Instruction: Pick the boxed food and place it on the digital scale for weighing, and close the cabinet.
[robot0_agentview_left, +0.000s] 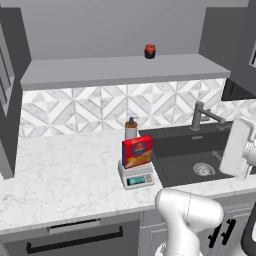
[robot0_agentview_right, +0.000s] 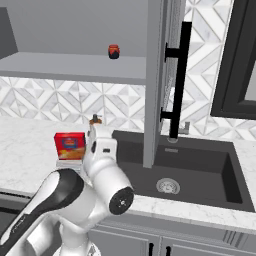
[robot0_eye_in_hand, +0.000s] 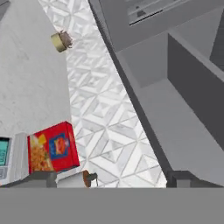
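Note:
The boxed food (robot0_agentview_left: 136, 152), a red carton with a blue oval logo, stands upright on the digital scale (robot0_agentview_left: 136, 178), whose teal display faces the counter's front. The carton (robot0_agentview_right: 70, 145) also shows left of my arm in the right base view. In the hand view, which is rolled sideways, the boxed food (robot0_eye_in_hand: 52, 148) and the scale (robot0_eye_in_hand: 5, 153) lie at lower left. My gripper (robot0_eye_in_hand: 109, 181) is open, its tips wide apart with nothing between them, away from the carton. The cabinet (robot0_agentview_left: 125, 70) is open; its right door (robot0_agentview_right: 155, 75) swings out over the sink, black handle (robot0_agentview_right: 179, 75) outward.
A small red jar (robot0_agentview_left: 150, 51) sits on the cabinet shelf. A beige soap pump (robot0_agentview_left: 131, 128) stands just behind the scale. The dark sink (robot0_agentview_left: 200, 155) with its faucet (robot0_agentview_left: 202, 115) lies right of the scale. A lower drawer with a black handle (robot0_agentview_left: 75, 241) runs below the counter.

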